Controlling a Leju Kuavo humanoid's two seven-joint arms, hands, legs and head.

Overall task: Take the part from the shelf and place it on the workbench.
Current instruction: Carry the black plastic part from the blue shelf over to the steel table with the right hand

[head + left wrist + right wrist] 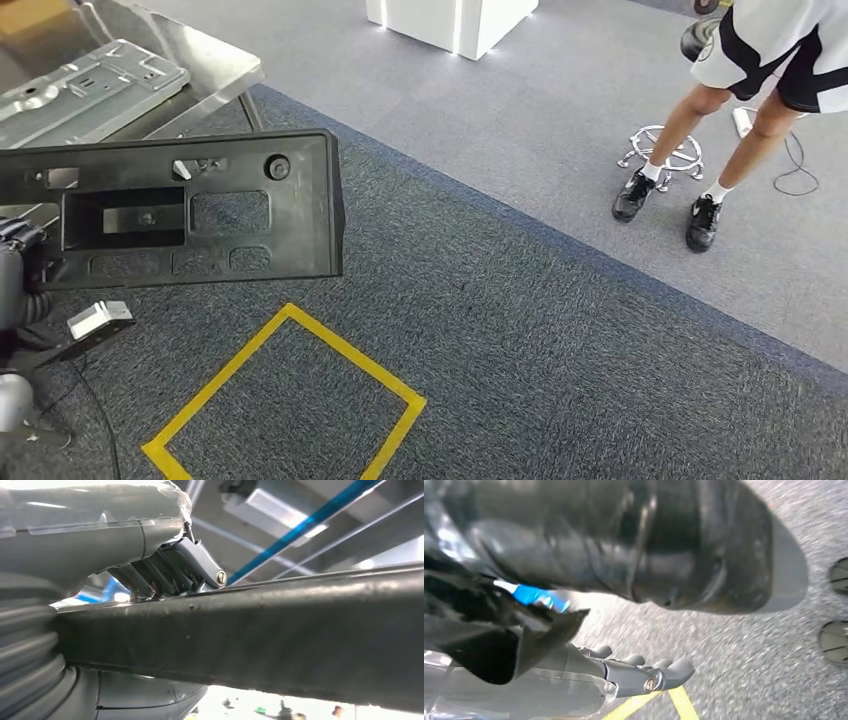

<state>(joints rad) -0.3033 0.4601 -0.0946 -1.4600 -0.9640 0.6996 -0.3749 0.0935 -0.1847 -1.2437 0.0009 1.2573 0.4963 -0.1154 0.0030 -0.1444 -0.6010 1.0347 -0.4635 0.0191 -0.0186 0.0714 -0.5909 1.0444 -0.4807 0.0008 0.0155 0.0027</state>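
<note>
In the head view a large black plastic part (190,210), a flat panel with recesses and holes, hangs level above the carpet at the left. My left hand (18,275) grips its left end at the picture's edge. The left wrist view shows that hand (165,565) with its fingers clamped over the part's long black edge (280,630). The shiny metal workbench (215,70) stands just beyond the part at the far left. My right hand (634,672) hangs over the carpet, fingers stretched out and holding nothing.
A pressed grey metal piece (90,85) lies on the workbench. A yellow tape square (290,400) marks the dark carpet. A person (740,110) stands at the right beside a chrome stool base (665,150). A white cabinet (455,20) stands far back.
</note>
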